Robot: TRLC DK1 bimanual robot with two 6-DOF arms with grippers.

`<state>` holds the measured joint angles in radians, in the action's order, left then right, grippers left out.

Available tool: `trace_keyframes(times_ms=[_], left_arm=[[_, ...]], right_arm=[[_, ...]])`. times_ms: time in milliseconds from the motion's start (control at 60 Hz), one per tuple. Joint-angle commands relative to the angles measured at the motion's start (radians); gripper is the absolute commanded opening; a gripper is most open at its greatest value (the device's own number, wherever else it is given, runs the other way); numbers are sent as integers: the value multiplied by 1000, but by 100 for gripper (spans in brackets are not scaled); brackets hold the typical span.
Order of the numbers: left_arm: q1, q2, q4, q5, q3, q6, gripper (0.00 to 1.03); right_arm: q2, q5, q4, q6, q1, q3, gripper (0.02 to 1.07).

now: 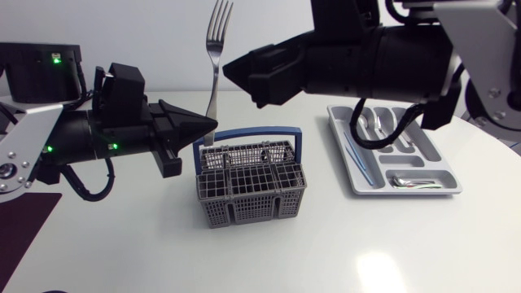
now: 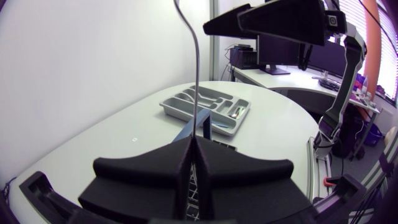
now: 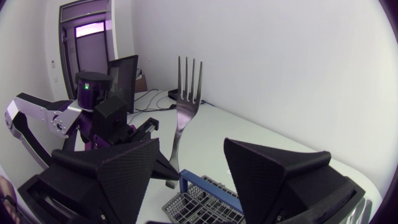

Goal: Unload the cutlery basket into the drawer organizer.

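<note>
**A:** Where was the fork [image 1: 214, 77]?

**B:** It stood upright, tines up, just above the back rim of the basket [image 1: 244, 203]. The left pincer [image 1: 207, 126] was clenched on its handle low down, a wedge on each side. The very end of the handle stuck out below that grip.

**A:** And the other arm?

**B:** The right pincer [image 1: 236, 73] hung released, its two wedges well apart. It was level with the fork's neck, near it but not touching. From that arm's own camera the fork stood ahead, in line with the gap between the wedges.

**A:** A handover, then?

**B:** That was my reading. The organizer [image 1: 444, 172] lay well apart from the basket, on the right arm's side of the bench [image 1: 391, 244], and some cutlery lay in its slots.

**A:** How should it have gone?

**B:** The right pincer needed to close on the stem above the left's hold, leaving a gap between the two grips. It would do best pressing on the flat faces, since thin polished metal would likely swivel if pinched on edge. The left should have let go only once that grip was firm. The carry should then have kept the fork's tail clear of the basket's blue bail [image 1: 248, 132].
</note>
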<state>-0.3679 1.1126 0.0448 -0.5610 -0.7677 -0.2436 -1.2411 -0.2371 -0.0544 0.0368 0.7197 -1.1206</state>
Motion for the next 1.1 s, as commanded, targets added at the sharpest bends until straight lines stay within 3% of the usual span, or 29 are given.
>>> trace_keyframes(times_ms=[0,433,850,1083], left_arm=[[-23,-25,41,44,33,41,3],[-101,-28,81,230,44,47,3],[-124,-23,112,285,54,47,3],[-124,-23,109,286,51,49,3]], right_arm=[[-29,7,-18,-5,9,-31,77],[-95,15,-18,2,24,-73,77],[-143,35,1,2,30,-99,74],[-152,42,7,2,27,-117,64]])
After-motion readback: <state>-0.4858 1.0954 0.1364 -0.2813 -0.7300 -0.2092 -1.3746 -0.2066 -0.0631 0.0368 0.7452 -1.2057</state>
